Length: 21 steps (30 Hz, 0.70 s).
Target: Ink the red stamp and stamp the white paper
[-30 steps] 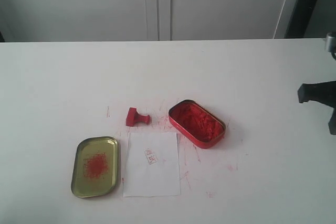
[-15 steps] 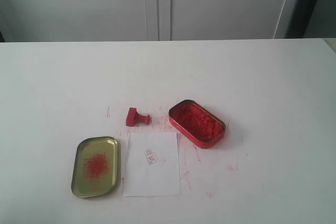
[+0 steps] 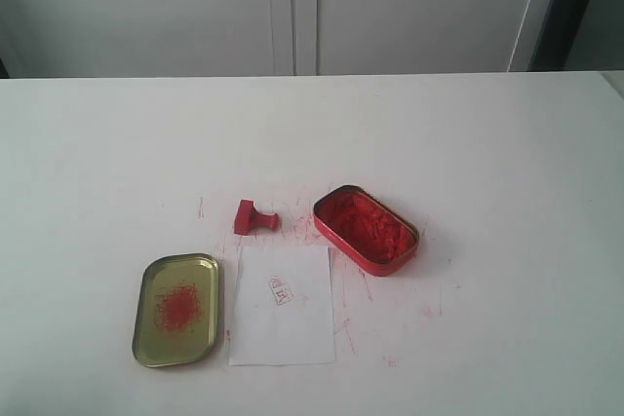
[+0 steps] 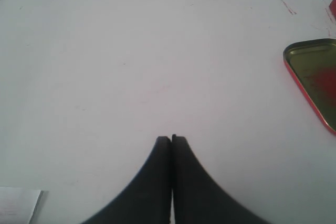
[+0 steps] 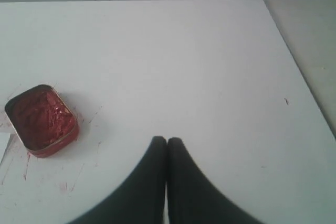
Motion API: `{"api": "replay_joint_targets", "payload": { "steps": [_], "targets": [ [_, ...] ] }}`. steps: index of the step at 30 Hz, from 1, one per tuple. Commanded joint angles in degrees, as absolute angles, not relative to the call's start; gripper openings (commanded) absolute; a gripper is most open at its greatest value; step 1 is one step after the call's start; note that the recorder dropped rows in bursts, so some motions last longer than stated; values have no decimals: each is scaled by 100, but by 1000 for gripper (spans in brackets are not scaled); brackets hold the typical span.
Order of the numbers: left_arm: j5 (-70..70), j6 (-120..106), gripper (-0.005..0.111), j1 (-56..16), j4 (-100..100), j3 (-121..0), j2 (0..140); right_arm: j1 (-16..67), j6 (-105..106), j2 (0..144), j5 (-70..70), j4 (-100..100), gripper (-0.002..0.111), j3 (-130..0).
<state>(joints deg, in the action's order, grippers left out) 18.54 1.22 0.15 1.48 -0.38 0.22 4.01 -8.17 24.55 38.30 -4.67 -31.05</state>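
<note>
The white tabletop (image 3: 487, 143) fills the scene, smeared with red specks around its middle. Neither arm appears in the exterior view. Each wrist view shows its pair of fingers pressed together with nothing between them: the left fingers (image 4: 160, 171) hang over bare tabletop and the right fingers (image 5: 152, 177) likewise.

The white paper (image 3: 283, 323) lies flat near the front, between the gold tin lid (image 3: 176, 309) just to its left and the open red tin (image 3: 366, 229) of ink paste off its far right corner. The red stamp (image 3: 253, 217) lies tipped on its side just beyond the paper's far left corner, left of the tin. A small red stamped mark (image 3: 280, 290) sits on the paper.
</note>
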Motion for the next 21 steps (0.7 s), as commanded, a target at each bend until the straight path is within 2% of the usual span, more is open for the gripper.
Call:
{"api": "replay_joint_targets", "payload": {
  "steps": [1,21],
  "targets": [
    [1903,128,0,0,140,0,0,425,-768,2419,3504,-507,0,-2960],
    [1903,128,0,0,140,0,0,425,-768,2419,3564,-507,0,-2960]
  ]
}}
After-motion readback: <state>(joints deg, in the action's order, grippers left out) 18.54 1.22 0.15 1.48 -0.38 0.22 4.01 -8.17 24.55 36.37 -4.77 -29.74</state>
